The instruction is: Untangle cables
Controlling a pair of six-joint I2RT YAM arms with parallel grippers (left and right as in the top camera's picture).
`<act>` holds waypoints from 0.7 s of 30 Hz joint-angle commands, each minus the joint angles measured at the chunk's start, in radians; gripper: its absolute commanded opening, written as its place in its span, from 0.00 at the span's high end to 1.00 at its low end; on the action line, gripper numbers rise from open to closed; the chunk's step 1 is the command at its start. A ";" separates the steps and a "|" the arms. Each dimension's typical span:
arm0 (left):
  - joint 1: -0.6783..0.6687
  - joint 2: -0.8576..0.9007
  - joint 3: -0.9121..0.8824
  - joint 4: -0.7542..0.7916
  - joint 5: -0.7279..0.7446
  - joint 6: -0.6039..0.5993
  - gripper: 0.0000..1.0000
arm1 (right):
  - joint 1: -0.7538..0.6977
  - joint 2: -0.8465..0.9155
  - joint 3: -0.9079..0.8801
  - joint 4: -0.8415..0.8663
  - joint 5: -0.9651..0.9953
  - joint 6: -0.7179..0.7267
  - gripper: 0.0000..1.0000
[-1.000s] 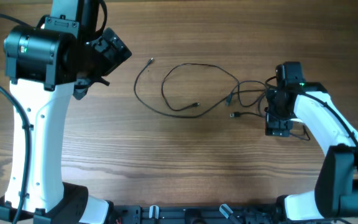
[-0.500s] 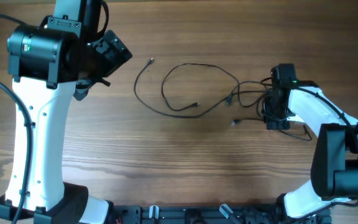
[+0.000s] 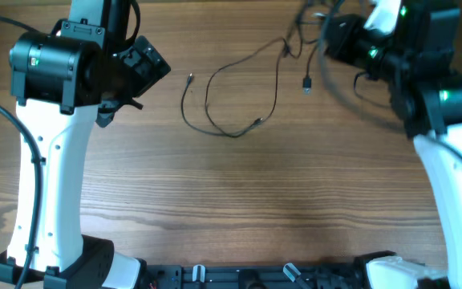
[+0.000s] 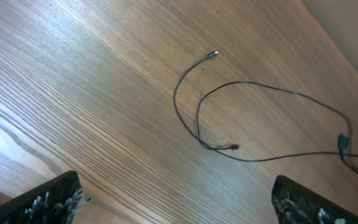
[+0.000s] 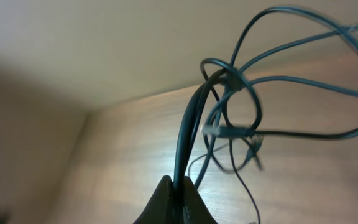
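The cables [image 3: 233, 135] are at least three thin black cords. Part of them lies in loose loops on the wooden table, with one end [image 3: 191, 78] at the left. The other part is lifted toward the far right, where a plug [image 3: 307, 83] dangles. My right gripper [image 3: 327, 32] is raised above the table's far right and is blurred in the overhead view. In the right wrist view it [image 5: 179, 194] is shut on a cable strand, with a knotted tangle [image 5: 229, 81] hanging beyond its tips. My left gripper [image 4: 179, 211] is open and holds nothing, well short of the loops [image 4: 253, 85].
The left arm's white column [image 3: 50, 177] stands at the table's left side, and the right arm's white link [image 3: 455, 185] runs down the right side. The wooden table top [image 3: 239, 201] fills most of the overhead view.
My right gripper has shut on the cables. It rose and swung toward the far edge, dragging the tangle and loops with it. The left arm has stayed still.
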State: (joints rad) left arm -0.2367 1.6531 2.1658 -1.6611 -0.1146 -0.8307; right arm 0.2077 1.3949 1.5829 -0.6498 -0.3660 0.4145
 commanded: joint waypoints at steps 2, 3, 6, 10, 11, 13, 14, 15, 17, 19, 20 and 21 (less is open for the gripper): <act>-0.008 0.032 -0.007 0.050 0.014 0.067 0.00 | 0.145 -0.063 0.014 -0.031 0.033 -0.378 0.96; -0.014 0.045 -0.007 0.107 0.117 0.166 0.00 | 0.153 -0.063 0.014 -0.031 0.063 -0.377 0.96; -0.028 0.079 -0.007 0.238 0.453 0.383 0.00 | 0.152 -0.063 0.014 -0.032 0.090 -0.360 0.96; -0.019 0.098 -0.007 0.336 0.761 0.491 0.00 | 0.152 -0.064 0.014 -0.035 0.090 -0.367 0.96; -0.027 0.098 -0.007 0.356 0.780 0.604 0.00 | 0.152 -0.064 0.014 -0.035 0.090 -0.367 0.96; -0.046 0.098 -0.008 0.353 0.724 0.908 0.10 | 0.152 -0.064 0.014 -0.035 0.090 -0.365 0.96; -0.055 0.101 -0.008 0.359 0.642 0.989 0.00 | 0.152 -0.064 0.014 -0.038 0.090 -0.364 0.96; -0.064 0.105 -0.008 0.385 0.522 1.003 0.00 | 0.152 -0.064 0.014 -0.045 0.090 -0.362 0.96; -0.076 0.119 -0.008 0.415 0.496 1.094 0.08 | 0.152 -0.064 0.014 -0.050 0.090 -0.362 0.96; -0.089 0.129 -0.008 0.446 0.599 1.224 0.27 | 0.152 -0.064 0.014 -0.047 0.089 -0.362 0.96; -0.095 0.136 -0.008 0.467 0.666 1.248 0.27 | 0.152 -0.064 0.014 -0.048 0.089 -0.362 0.96; -0.099 0.143 -0.008 0.491 0.708 1.247 0.26 | 0.152 -0.064 0.014 -0.050 0.089 -0.362 0.96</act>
State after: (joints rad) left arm -0.3195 1.7699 2.1586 -1.2072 0.4706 0.2737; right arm 0.3592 1.3403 1.5848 -0.7025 -0.2867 0.0723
